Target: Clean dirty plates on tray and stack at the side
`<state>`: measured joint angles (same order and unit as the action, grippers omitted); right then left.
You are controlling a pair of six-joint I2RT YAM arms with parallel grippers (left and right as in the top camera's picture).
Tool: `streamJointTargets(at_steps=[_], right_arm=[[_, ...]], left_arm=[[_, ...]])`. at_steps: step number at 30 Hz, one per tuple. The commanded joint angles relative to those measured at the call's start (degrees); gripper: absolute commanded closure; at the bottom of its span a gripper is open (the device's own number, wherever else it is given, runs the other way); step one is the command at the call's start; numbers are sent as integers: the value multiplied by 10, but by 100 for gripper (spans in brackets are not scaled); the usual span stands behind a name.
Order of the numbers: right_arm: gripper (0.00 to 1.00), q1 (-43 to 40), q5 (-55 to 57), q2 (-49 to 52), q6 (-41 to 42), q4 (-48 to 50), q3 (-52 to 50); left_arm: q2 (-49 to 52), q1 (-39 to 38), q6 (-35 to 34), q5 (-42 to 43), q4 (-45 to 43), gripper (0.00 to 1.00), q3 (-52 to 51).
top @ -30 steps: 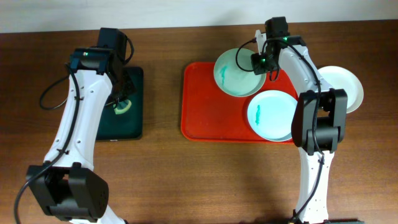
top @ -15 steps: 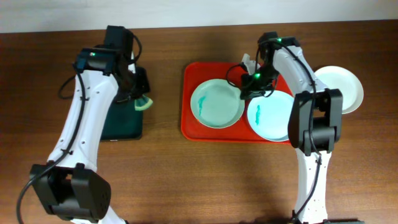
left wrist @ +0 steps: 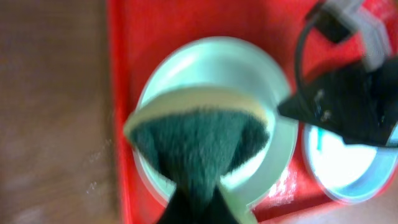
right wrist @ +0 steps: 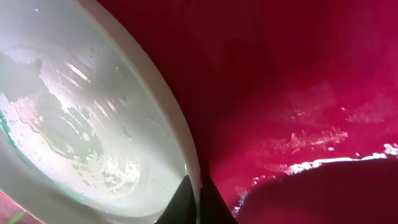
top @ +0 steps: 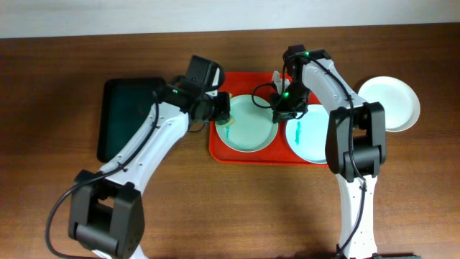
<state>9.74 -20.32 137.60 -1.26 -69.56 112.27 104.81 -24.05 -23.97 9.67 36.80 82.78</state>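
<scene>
Wood-grain table; left pincer tight around fuzzy sponge, right pincer tight on rim of glossy plate.

Place: robot lab.
Setting: brown wood counter, white wall along its far edge.
Rig: left arm, right arm rising from near edge.

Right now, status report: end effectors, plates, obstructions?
Left end effector shut on sponge, over left plate on tray. Right end effector pinching that plate's rim. Nothing blocking the wipe.

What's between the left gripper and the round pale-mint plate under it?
A dark green sponge with tan backing, held in the left gripper, over the plate; left wrist view.
</scene>
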Motion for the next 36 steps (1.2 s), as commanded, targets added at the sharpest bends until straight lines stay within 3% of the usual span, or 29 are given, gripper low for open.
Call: streamJointTargets(at_steps=[1,3,6,9,12,15,17,19,20,24,25,28,30,33,36], right_arm=[[96,5,0,-3,8,15,-9],[96,5,0,-3,18,28,-12],[96,5,0,-3,18,34,-19],[96,5,0,-3,18,38,-19],[96,5,0,-3,18,38,-19],[96,5,0,-3,17,38,-19],[96,5,0,-3,17,41,-19],[96,5,0,-3,17,46,-19],[96,5,0,-3,17,47,-19],[96,5,0,-3,18,54,-19],[96,5,0,-3,18,54,-19],[96,5,0,-3,17,53,-19],[96,5,0,-3,18,53,-19],[96,5,0,-3,17,53,-13],[96,5,3,-31,18,32,31]], left_arm=[[42,-5,-69,24,-62,100,-23],[84,-13,-69,66,-116,100,-23],[136,-18,-68,62,-124,100,-23],[170,-18,19,-9,-117,100,-23],[169,-16,20,-187,-87,100,-22],[153,-16,33,-239,-49,100,12],[132,-22,32,-181,-49,100,39],[132,-23,16,-6,-90,100,40],[139,-24,-16,7,-110,100,38],[200,-23,-21,13,-132,100,38],[210,-20,-20,-9,-131,100,38],[215,-1,40,-188,-94,100,40],[210,5,43,-311,-37,100,60],[170,5,43,-322,-4,100,93],[59,5,3,-312,42,100,101]])
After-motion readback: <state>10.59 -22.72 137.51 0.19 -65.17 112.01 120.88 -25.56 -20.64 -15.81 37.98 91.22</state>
